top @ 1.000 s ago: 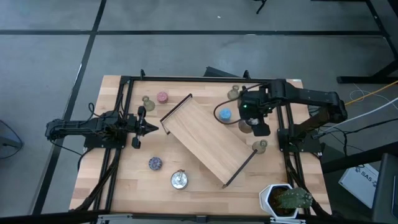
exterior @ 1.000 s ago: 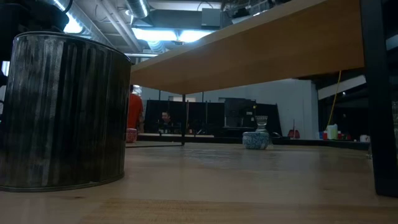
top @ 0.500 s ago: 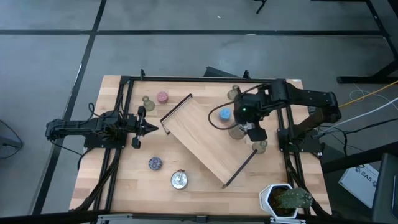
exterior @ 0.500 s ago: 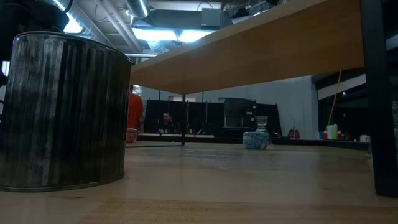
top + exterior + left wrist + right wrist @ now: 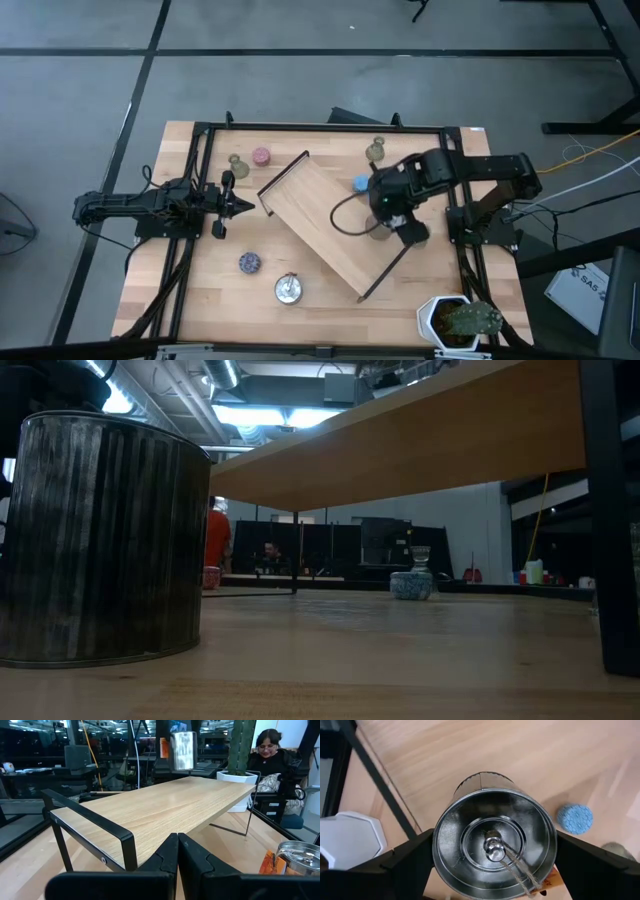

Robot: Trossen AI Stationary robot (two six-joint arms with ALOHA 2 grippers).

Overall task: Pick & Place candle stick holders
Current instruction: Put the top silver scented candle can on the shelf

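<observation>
You have the long wooden tray point(image 5: 333, 226) lying diagonally across the middle of the table point(image 5: 200, 290); every position below is given against it.

The right arm reaches over the tray's upper-right part. Its right gripper point(image 5: 492, 865) is clamped on a round shiny silver holder point(image 5: 494, 851), one dark finger on each side of the rim; the wrist view looks down onto the closed lid, with a tag and string tied to its knob. Held there, it hangs above the tray's board and its black end rail. The white plant pot point(image 5: 455, 322) sits off the tray's lower-right end.

The left arm lies off the tray's left end, well apart from it. The left gripper point(image 5: 238, 206) has its fingers pressed together with nothing between them, pointing at the tray's left end rail.

The second silver holder point(image 5: 289, 289) stands below the tray's lower long side, with the purple holder point(image 5: 249, 262) just left of it. The blue holder point(image 5: 359, 184) sits just beside the tray's upper long side, partly hidden by the right arm. One olive-green holder point(image 5: 376, 151) stands above that. Another olive-green holder point(image 5: 237, 163) and the pink holder point(image 5: 261, 156) stand side by side above the tray's left end.
</observation>
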